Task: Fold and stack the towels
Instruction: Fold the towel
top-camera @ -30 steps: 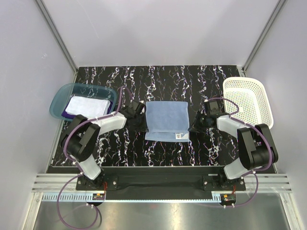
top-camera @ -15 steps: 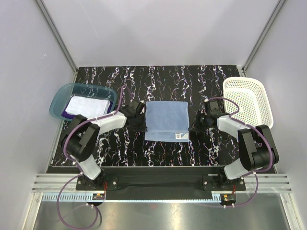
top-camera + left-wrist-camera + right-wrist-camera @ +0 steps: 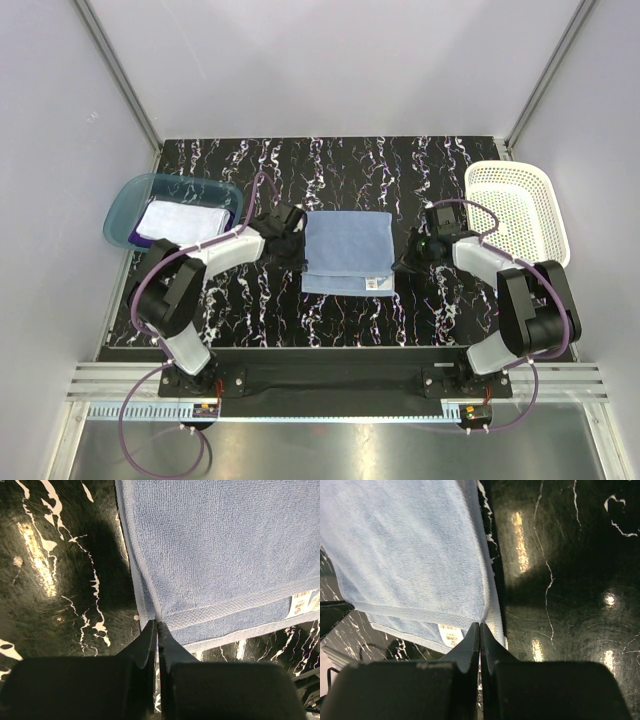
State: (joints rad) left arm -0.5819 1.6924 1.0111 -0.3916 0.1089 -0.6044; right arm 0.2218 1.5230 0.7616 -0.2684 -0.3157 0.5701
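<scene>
The light blue towel (image 3: 347,250) lies folded in the middle of the black marbled table, its white label (image 3: 377,283) at the near right corner. My left gripper (image 3: 300,250) is shut on the towel's left edge (image 3: 150,607) near the front corner. My right gripper (image 3: 400,262) is shut on the right edge (image 3: 490,615), just beside the label (image 3: 451,634). The cloth lies flat at both sets of fingertips. A white towel (image 3: 180,220) lies folded in the teal tray on top of a purple towel (image 3: 135,237), of which only a sliver shows.
The translucent teal tray (image 3: 125,205) stands at the table's left side. A white mesh basket (image 3: 515,210) stands at the right side. Grey walls close in the table on three sides.
Both grippers have closed fully onto the blue towel's side edges. The left gripper has shifted slightly away from me along the edge. The towel has not moved.
</scene>
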